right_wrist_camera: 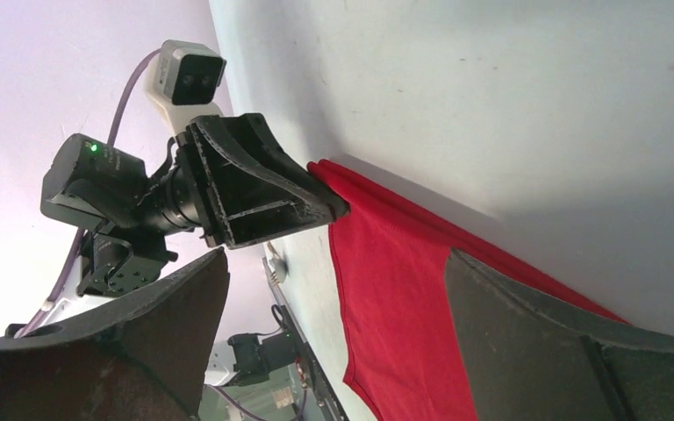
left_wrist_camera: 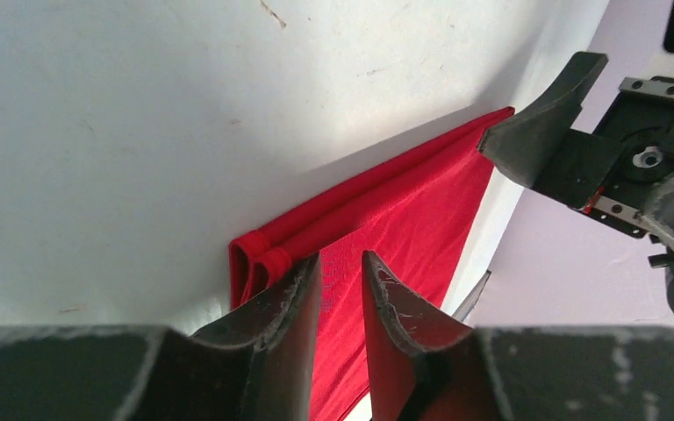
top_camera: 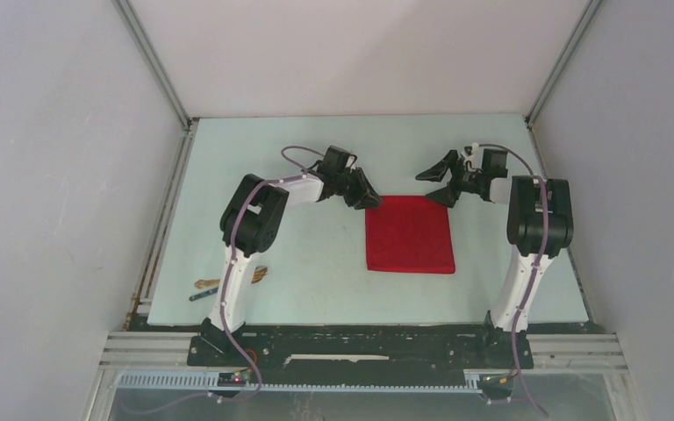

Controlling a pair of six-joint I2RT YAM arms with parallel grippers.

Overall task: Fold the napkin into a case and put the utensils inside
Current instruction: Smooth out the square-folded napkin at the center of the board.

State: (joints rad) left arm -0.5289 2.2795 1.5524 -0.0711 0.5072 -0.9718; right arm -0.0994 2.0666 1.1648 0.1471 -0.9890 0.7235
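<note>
From above, the soft, bright red cloth napkin (top_camera: 408, 234) lay flat in the middle of the pale green table (top_camera: 316, 158). It was folded into a neat, almost square shape. It was not yet a long, thin case, so I think the folding step was in hand. The left arm's fingers (top_camera: 367, 196) were down at the napkin's far left corner. The right arm's fingers (top_camera: 439, 167) hung wide apart above the far right corner and held nothing. A small light-brown wooden fork (top_camera: 260, 274) and a thin dark teal stick (top_camera: 202, 296) lay well away by the left arm's base, partly hidden behind it.

From the left wrist, the left arm's fingers (left_wrist_camera: 294, 307) looked black and scuffed. They were nearly together, with a thin gap. Red cloth showed in that gap, but I could not tell if they pinched it or only sat over it. The napkin (left_wrist_camera: 404, 202) had a fine weave, and its folded edge showed two rounded, stacked layers.

From the right wrist, the right arm's fingers (right_wrist_camera: 509, 324) were spread wide over the napkin (right_wrist_camera: 386, 289). The left arm's fingers (right_wrist_camera: 263, 175) touched the cloth's corner with their tip.

Next, I think both arms need to grab the far edge at its two corners and bring it over evenly, because thin cloth slips and bunches easily.
</note>
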